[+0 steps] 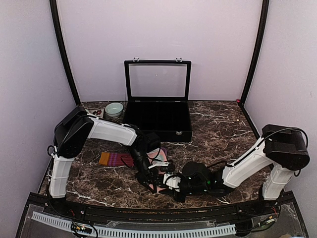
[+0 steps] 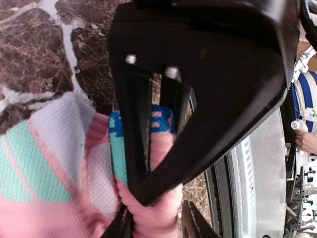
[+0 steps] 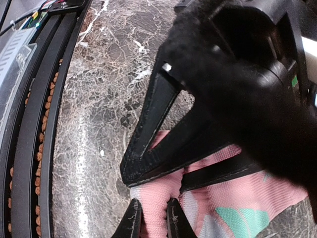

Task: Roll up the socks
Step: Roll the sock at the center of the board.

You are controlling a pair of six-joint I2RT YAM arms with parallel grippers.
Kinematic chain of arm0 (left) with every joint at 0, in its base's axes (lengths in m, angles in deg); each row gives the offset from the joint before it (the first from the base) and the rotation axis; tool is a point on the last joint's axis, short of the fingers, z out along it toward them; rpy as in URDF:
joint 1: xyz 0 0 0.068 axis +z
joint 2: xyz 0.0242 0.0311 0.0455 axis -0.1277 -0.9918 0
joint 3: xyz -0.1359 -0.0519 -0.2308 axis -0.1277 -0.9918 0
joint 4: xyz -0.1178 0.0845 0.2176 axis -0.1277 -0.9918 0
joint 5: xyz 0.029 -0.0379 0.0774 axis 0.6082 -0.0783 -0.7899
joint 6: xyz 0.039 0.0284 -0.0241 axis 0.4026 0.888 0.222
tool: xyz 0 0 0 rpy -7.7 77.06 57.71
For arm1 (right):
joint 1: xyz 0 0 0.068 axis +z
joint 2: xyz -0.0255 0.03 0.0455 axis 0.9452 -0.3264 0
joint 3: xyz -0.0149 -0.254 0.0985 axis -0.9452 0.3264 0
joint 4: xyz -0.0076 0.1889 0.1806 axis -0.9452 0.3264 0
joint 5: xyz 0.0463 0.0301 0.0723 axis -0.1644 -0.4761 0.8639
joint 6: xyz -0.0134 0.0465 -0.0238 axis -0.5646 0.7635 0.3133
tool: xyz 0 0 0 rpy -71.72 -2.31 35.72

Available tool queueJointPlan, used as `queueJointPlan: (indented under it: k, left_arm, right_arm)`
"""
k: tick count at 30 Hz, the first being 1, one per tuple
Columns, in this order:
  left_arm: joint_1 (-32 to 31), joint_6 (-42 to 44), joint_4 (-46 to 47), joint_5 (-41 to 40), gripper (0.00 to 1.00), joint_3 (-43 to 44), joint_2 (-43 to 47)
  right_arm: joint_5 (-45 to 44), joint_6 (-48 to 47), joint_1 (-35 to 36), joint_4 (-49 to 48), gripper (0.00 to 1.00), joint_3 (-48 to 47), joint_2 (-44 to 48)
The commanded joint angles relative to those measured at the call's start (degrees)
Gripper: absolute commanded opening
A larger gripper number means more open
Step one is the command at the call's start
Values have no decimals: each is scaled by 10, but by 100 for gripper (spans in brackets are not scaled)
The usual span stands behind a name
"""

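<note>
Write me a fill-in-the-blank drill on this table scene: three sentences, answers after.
The black case at the back stands ___. In the top view, the mint bowl sits on the case's ___ side. The right hand pinches a sock that is mainly ___.
Missing words: open; left; pink.

The left gripper and right gripper meet over the pink sock, maroon sock lying beside.

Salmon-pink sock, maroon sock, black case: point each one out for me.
salmon-pink sock (image 2: 44, 218), left wrist view, on its pink knit.
maroon sock (image 1: 116, 159), top external view, on its striped middle.
black case (image 1: 153, 135), top external view, on its front wall.
</note>
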Motion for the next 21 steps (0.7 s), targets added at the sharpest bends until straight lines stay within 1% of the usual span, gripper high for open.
queueJointPlan:
  k: [1,3,5,7,8,10,13,17,19,21]
  left_arm:
    - [25,-23,20,-160,37,-29,1]
    - [38,-30,26,-188,44,-46,40]
    - [48,-35,36,-219,54,-67,90]
    - [52,-50,62,-258,56,-92,136]
    - [55,-54,79,-263,57,-103,155]
    - [57,-70,113,-269,66,-124,181]
    - [57,-94,123,-264,67,-130,190]
    - [57,-96,145,-252,67,-172,223]
    - [57,-90,149,-233,67,-192,246]
    - [57,-71,135,-178,67,-209,271]
  right_arm:
    - [15,93,-7,67,0,28,-34]
    - [30,125,-16,80,0,29,-37]
    - [35,153,-20,91,0,31,-44]
    - [40,177,-22,86,0,42,-47]
    - [45,187,-22,78,0,51,-46]
    - [55,207,-26,55,0,68,-43]
    - [88,229,-46,61,0,72,-37]
    - [144,261,-88,95,0,62,-33]
    - [170,281,-112,114,0,55,-41]
    - [192,296,-124,135,0,41,-54]
